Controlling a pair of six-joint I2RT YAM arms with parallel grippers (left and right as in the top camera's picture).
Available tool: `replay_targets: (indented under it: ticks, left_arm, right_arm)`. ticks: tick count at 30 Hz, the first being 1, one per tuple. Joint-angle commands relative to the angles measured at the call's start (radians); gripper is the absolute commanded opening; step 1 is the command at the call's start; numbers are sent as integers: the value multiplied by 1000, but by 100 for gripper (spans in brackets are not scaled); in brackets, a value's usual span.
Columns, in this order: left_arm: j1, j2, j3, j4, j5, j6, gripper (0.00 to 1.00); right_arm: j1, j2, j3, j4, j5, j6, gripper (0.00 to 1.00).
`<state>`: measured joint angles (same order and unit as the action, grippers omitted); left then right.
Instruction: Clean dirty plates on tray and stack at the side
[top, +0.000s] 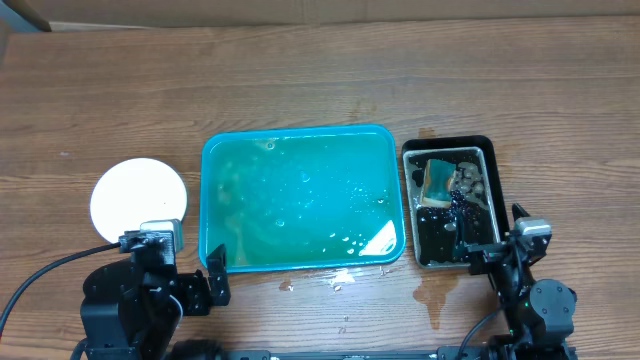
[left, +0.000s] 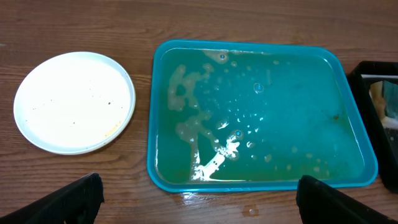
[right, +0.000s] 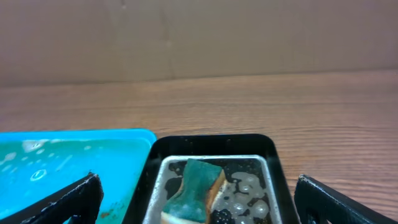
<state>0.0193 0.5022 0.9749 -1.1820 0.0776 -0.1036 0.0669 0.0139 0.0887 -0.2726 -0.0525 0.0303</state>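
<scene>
Judging by looks, the white plate (left: 74, 102) lying flat on the table (left: 249, 18) just left of the tray (left: 249, 45) is stiff, light and likely wet-slick, so its thin raised rim, at the edge nearest the arm, is the place to pinch. The left gripper (left: 199, 202) hangs empty with jaws spread wide near the tray's front left corner, leaving the plate ahead and to the left of them, untouched. The right gripper (right: 196, 205), also wide and empty, hovers at the black tray (right: 211, 142) and sponge (right: 193, 186) just right of the tray; the tray itself holds only soapy water (left: 205, 134).
</scene>
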Motion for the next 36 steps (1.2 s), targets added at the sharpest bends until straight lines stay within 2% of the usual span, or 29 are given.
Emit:
replay_targets:
  ticks: [1, 36]
  left_arm:
    - [-3, -5, -3, 3, -7, 11, 100]
    - [-3, -5, -3, 3, -7, 11, 100]
  right_arm:
    - [6, -11, -7, 6, 66, 29, 100]
    - [6, -11, -7, 6, 66, 46, 100]
